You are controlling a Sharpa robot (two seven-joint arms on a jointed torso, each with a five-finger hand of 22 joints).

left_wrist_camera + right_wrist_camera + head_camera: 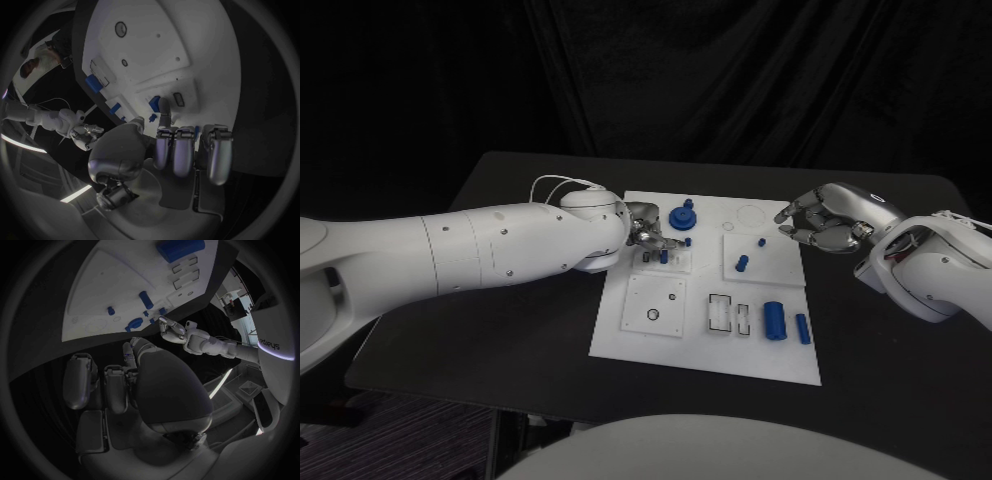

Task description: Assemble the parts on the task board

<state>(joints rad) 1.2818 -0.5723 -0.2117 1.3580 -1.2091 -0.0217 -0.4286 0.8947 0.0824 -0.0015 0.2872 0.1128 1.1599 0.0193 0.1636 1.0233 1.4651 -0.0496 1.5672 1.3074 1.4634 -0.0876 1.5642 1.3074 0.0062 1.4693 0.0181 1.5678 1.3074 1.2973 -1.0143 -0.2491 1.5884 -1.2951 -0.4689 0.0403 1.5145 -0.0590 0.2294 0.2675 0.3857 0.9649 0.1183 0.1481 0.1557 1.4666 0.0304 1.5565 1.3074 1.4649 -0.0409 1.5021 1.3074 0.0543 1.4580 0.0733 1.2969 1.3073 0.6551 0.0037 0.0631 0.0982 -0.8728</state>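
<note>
The white task board (711, 340) lies mid-table. My left hand (643, 235) hovers over its upper left part, just above two small blue parts (658, 257). In the left wrist view one finger (164, 111) reaches out beside a blue part (154, 102), and a smaller blue piece (152, 118) sits between that finger and the thumb; whether it is held I cannot tell. A round blue part (684, 217) stands close by. My right hand (822, 220) hangs off the board's right edge, fingers curled in with nothing in them. The right wrist view shows the same curled hand (125, 375).
More blue parts lie on the board: a peg (741, 264), a tiny one (762, 241), and two long blocks (776, 320) (802, 328) at the lower right. Bare black table (531, 320) flanks the board on both sides.
</note>
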